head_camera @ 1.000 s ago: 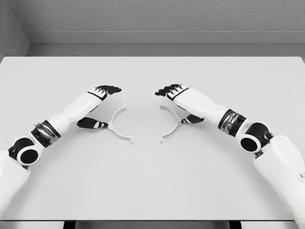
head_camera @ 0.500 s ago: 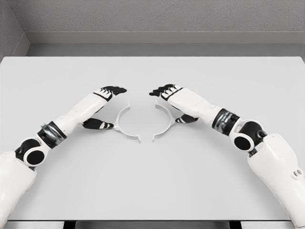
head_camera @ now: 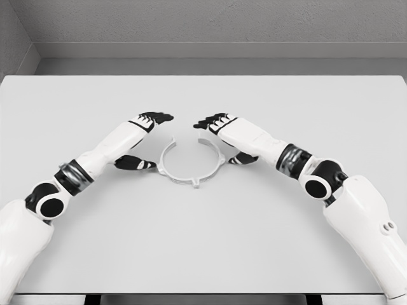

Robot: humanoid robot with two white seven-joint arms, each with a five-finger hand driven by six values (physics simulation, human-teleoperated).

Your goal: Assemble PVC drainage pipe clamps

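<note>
Table [head_camera: 203, 254]: pale grey top filling most of the view; its far edge meets a grey wall, its near edge runs along the bottom of the picture.
Clamp halves [head_camera: 191, 162]: 2 white half-rings lying flat near the table's middle, their near tabs meeting at the front so they read as 1 ring; at the far side a small gap shows between the ends.
Left hand [head_camera: 143, 136]: black fingers stretched over the ring's left far end, thumb low against the left half's outer rim; the hand brackets that half without closing on it.
Right hand [head_camera: 222, 136]: mirrors the left, fingers extended over the right far end, thumb by the right half's outer rim, not clenched.
Fingertips: the 2 hands' tips are near each other, apart.
Open room: broad bare tabletop in front of the ring, behind it and toward both side edges.
</note>
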